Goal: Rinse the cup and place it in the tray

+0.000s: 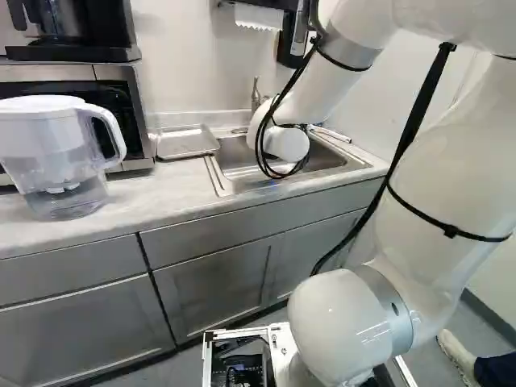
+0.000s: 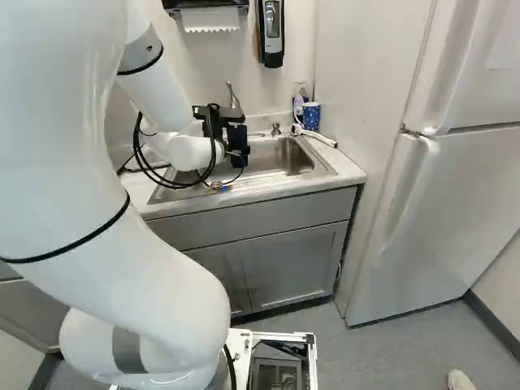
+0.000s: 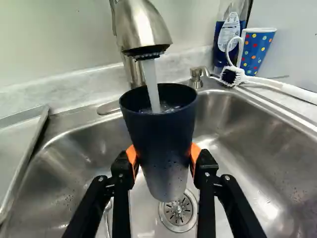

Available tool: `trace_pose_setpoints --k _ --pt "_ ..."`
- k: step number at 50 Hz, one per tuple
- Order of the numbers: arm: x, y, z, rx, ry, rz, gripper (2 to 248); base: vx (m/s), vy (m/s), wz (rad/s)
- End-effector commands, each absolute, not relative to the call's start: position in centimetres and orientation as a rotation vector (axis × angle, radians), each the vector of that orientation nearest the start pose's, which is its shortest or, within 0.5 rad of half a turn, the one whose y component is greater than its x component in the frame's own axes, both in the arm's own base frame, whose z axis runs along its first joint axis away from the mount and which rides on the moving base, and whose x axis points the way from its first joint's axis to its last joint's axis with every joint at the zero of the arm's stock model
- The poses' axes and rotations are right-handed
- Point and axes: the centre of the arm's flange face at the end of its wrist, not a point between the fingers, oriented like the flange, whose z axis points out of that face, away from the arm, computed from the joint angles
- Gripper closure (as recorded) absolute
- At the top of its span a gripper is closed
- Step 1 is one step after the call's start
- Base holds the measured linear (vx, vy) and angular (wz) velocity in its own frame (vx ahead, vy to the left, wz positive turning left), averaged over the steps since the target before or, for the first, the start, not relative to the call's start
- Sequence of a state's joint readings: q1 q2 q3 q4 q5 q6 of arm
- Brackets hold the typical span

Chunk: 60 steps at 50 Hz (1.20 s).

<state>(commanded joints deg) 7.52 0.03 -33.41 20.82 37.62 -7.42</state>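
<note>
In the right base view the black gripper (image 2: 234, 136) is over the sink, partly hidden by the wrist and cables. The wrist view has the gripper (image 3: 163, 157) shut on the dark cup (image 3: 161, 134), an orange pad pressed to each side. The cup is upright with its mouth up, and water from the faucet (image 3: 142, 29) runs into it. Below the cup lies the sink (image 3: 237, 148) with its drain. The metal tray (image 1: 187, 142) rests on the counter beside the sink in the left base view; its edge also shows in the wrist view.
A water pitcher (image 1: 60, 153) stands on the counter before a microwave (image 1: 133, 105). Behind the sink are a soap bottle (image 3: 229, 39), a spotted blue cup (image 3: 256, 49) and a white-handled brush (image 3: 277, 85). A refrigerator (image 2: 447, 179) stands at the right of the right base view.
</note>
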Motion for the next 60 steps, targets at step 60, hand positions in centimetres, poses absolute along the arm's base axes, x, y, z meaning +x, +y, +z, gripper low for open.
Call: trace_pose_setpoints --k 60 --pt "44.04 4.36 45.00 -2.573 0.221 -1.799 128 0.000 0.000 0.000"
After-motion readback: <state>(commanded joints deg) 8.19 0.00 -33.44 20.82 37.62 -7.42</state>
